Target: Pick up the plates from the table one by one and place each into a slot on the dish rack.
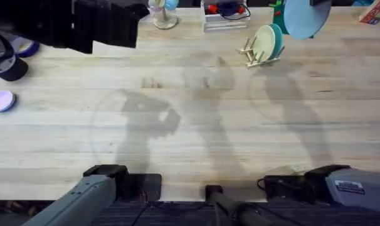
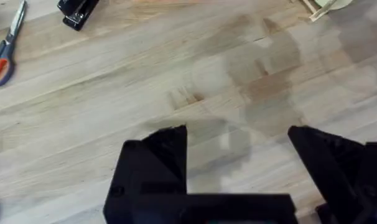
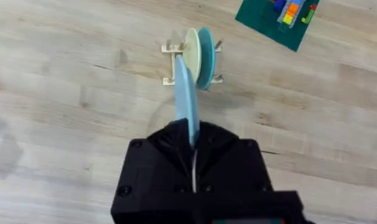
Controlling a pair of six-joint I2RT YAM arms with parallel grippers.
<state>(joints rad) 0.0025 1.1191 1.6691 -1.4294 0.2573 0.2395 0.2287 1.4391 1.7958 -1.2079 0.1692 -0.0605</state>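
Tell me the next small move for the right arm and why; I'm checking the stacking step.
Probably lower the light blue plate, held on edge in the shut right pincer, toward a free slot of the dish rack. The rack already holds a cream plate and a teal plate, and the held plate hangs above it.

We hold our left gripper [image 2: 238, 149] above the table, its two black fingers [image 2: 167, 146] spread wide apart with nothing between them. Our right gripper [image 3: 193, 146] has its jaws pressed together on the edge of a light blue plate [image 3: 183, 93], raised high; both arm bases sit at the near edge
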